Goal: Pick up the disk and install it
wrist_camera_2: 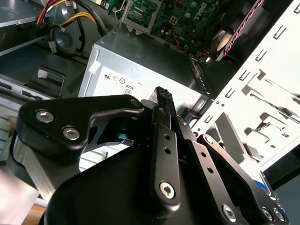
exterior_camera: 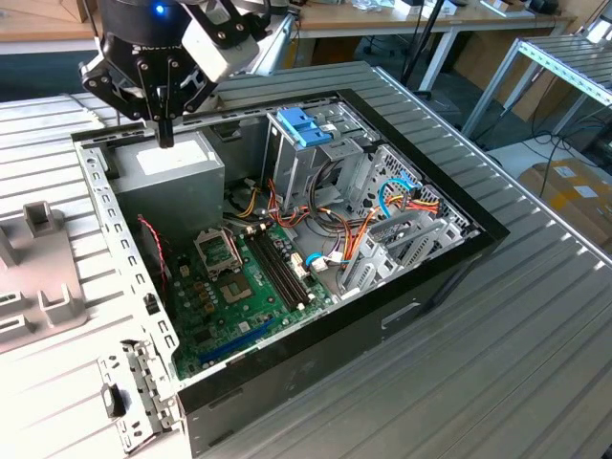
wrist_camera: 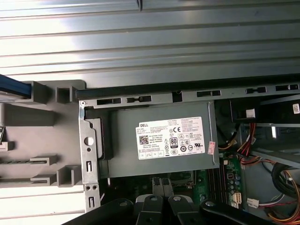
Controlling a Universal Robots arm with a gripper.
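Black gripper (exterior_camera: 165, 139), fingers pinched together and empty, hangs above the boxy grey power supply (exterior_camera: 182, 172). It fills the open case's (exterior_camera: 101, 206) perforated-rimmed corner.

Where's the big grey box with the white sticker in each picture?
Exterior view: grey box in the case's corner at the exterior view's left, under the gripper.
First wrist view: grey box just beyond the gripper.
Second wrist view: grey box behind the gripper.
Shared landmark: white sticker.
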